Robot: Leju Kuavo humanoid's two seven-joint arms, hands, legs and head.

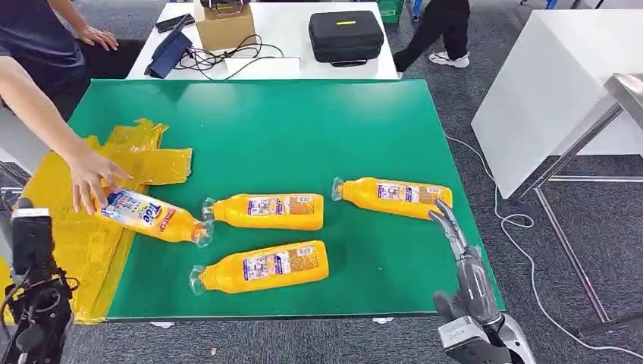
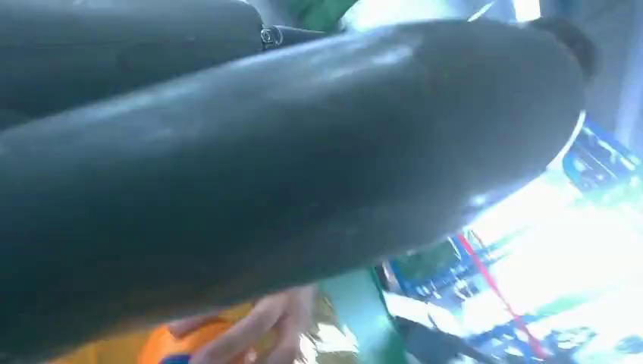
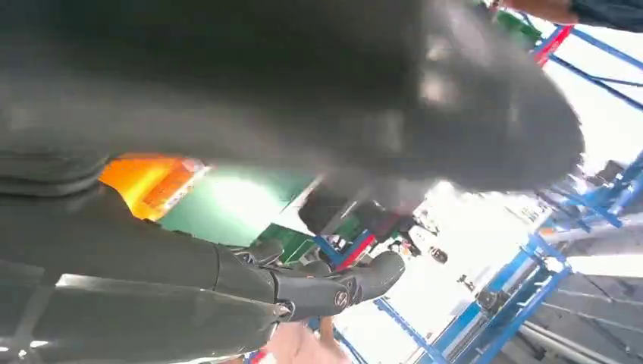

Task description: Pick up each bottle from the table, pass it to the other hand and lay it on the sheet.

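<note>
Right hand by far-right bottle, fingers stretched out, empty
I see four bottles lying on green table; a person's hand grips one at yellow sheet; left hand: can't tell

Grey carpeted floor lay all around. A white rectangular table stood beyond, carrying a black zipped case and brown cardboard box. Another white block-shaped table sat rightward, metal-framed stand beside it.

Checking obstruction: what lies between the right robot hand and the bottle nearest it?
Nothing. In the head view, the right robot hand overlaps the base of the rightmost bottle but is held well above it, fingertips not touching it, no object between.
</note>
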